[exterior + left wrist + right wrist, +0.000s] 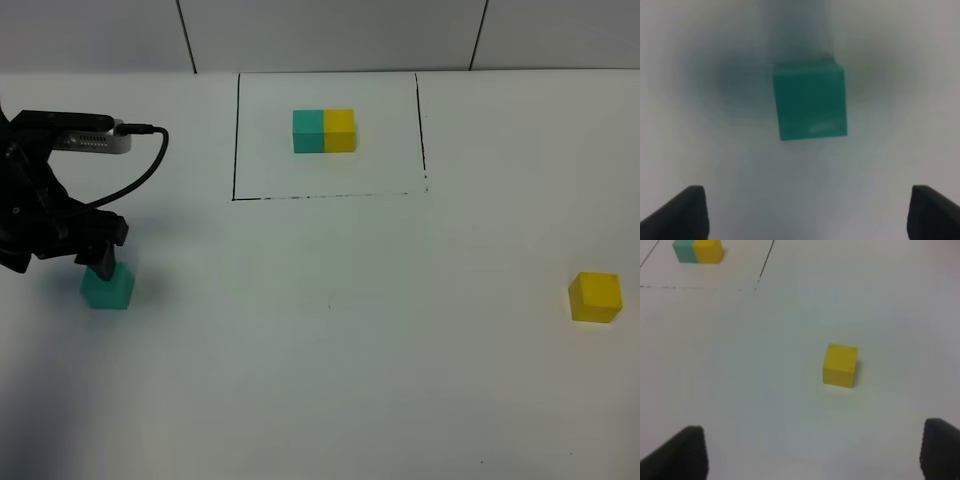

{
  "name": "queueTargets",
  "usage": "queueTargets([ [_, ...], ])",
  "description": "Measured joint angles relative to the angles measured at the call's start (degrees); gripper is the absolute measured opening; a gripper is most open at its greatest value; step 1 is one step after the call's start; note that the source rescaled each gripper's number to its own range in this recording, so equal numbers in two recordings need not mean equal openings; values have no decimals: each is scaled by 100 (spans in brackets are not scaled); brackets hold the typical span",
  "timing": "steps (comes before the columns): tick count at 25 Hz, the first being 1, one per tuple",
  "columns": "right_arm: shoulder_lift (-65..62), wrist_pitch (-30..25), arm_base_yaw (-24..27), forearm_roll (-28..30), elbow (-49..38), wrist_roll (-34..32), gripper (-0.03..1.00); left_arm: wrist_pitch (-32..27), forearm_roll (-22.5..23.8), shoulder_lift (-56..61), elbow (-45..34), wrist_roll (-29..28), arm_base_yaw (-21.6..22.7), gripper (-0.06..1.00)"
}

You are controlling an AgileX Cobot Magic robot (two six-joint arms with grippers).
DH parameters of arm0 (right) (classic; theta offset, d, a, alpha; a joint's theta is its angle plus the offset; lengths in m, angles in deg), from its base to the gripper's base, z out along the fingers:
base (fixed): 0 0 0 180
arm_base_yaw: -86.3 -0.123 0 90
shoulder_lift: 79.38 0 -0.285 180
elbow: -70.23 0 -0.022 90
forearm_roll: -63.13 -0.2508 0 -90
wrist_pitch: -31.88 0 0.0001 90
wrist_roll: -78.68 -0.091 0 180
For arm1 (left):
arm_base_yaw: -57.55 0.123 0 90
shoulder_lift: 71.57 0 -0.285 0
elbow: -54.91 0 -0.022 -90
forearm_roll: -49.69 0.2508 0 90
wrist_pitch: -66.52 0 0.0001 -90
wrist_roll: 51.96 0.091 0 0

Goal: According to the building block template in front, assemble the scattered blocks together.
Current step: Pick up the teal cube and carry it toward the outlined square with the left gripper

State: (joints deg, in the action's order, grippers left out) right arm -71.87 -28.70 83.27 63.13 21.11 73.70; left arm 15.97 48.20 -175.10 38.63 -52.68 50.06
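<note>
The template [324,131] is a teal and yellow pair inside a thin black drawn rectangle [234,150] at the back centre; it also shows in the right wrist view [697,251]. The loose teal cube [107,286] sits at the left. My left gripper [100,262] hovers right at it. In the left wrist view the teal cube [810,100] lies ahead of the open gripper [810,215], not between the fingertips [687,212]. The loose yellow cube [596,296] sits at the far right. My right gripper [810,452] is open and well short of the yellow cube [840,365].
The white table [330,350] carries only the two cubes and the template. The left arm's black body and cable [140,165] stand over the left edge. A tiled wall [330,30] runs behind the table. The right arm is out of the high view.
</note>
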Motion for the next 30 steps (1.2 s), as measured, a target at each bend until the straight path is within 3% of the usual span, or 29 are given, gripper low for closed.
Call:
queueTargets([
  [6, 0, 0, 0, 0, 0, 0, 90, 751, 12, -49, -508, 12, 150, 82],
  [10, 0, 0, 0, 0, 0, 6, 90, 1063, -311, -238, -494, 113, 150, 82],
  [14, 0, 0, 0, 0, 0, 6, 90, 1145, -538, -512, -492, 186, 150, 82],
  [30, 0, 0, 0, 0, 0, 0, 90, 1494, -556, -975, -486, 180, 150, 82],
])
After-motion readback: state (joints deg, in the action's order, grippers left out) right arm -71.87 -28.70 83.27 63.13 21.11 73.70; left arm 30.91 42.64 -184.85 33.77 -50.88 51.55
